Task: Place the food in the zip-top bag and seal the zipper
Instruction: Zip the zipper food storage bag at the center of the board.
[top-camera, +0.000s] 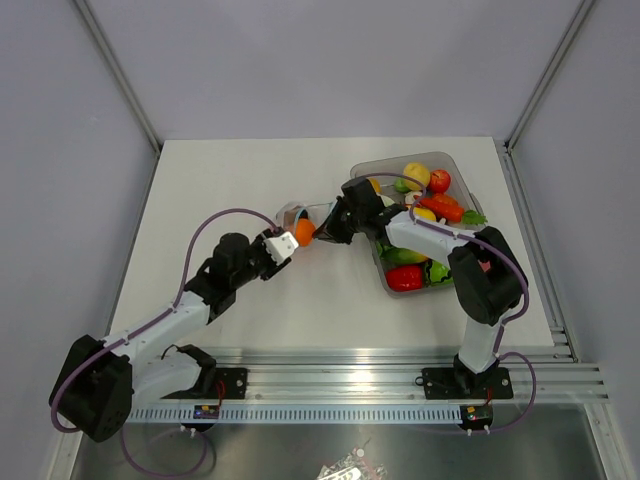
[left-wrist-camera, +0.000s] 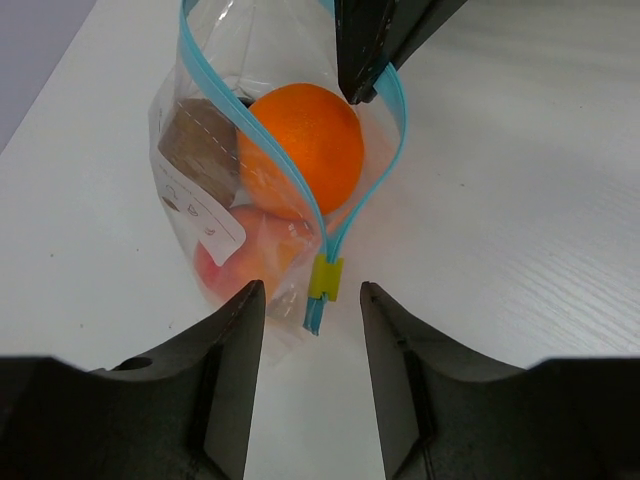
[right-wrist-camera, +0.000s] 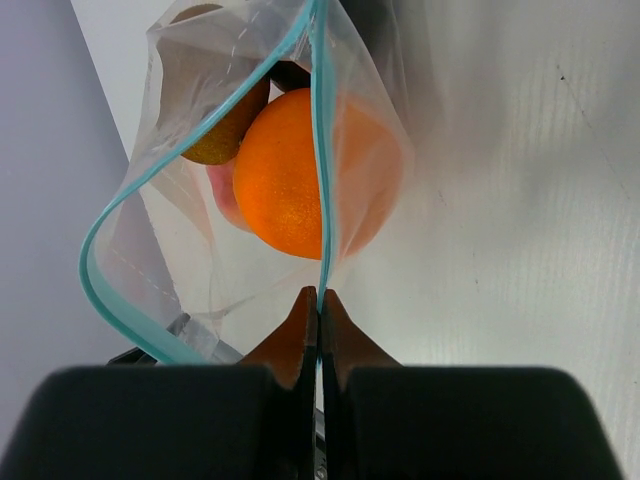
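**At mid-surface, a loaded bag lies with its mouth open between two grippers**

The zip-top bag (left-wrist-camera: 200, 215) lies on the white surface (top-camera: 250, 170), just left of the clear tray (top-camera: 380, 168) that holds the remaining toy produce. Inside the bag, an orange (left-wrist-camera: 300, 150) sits nearest the mouth, with a peach (left-wrist-camera: 245, 255) and a brown fruit (right-wrist-camera: 225, 130) behind it.

The right gripper (right-wrist-camera: 318, 305) is clamped on one lip of the zipper, partway along the mouth. This grip seems meant to anchor the floppy plastic so the strip stays taut. The two blue lips bow well apart, so the seal is not yet made.

The left gripper (left-wrist-camera: 305, 340) has its jaws apart and grips nothing. It is lined up on a corner, where a small yellow tab (left-wrist-camera: 325, 278) marks the strip's end just ahead of its fingertips. That position looks chosen for pinching the lips together at the corner and pressing along the strip towards the anchored spot. The orange bulging at the mouth may resist closure.
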